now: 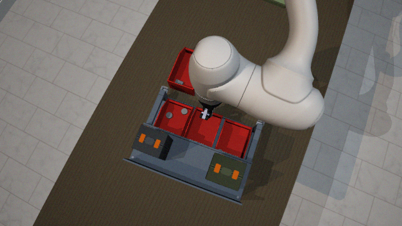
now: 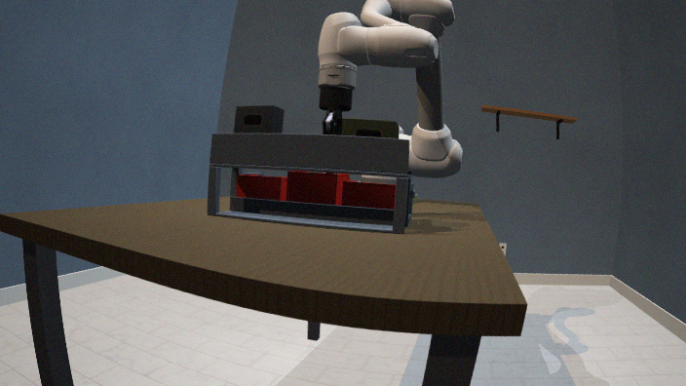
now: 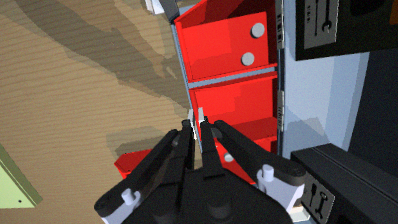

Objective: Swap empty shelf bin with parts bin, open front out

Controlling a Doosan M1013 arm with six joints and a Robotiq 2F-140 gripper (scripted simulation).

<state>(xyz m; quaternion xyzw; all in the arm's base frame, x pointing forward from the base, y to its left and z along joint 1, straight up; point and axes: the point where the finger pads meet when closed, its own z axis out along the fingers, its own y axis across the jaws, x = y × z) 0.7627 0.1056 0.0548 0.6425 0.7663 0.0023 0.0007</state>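
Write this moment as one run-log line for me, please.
gripper: shut on middle bin rear wall | middle bin: sits higher than neighbours on shelf | parts bin: on table

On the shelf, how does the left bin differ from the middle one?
The left bin holds two grey discs; the middle bin shows none. The middle bin stands higher than the left bin, its wall pinched by the gripper; the left bin is untouched. Both are red.

Workshop-like room: a grey metal shelf unit [image 2: 310,152] carrying tool cases [image 1: 151,141] stands on a curved brown wooden table [image 2: 292,273], tiled floor [image 2: 146,341] below.
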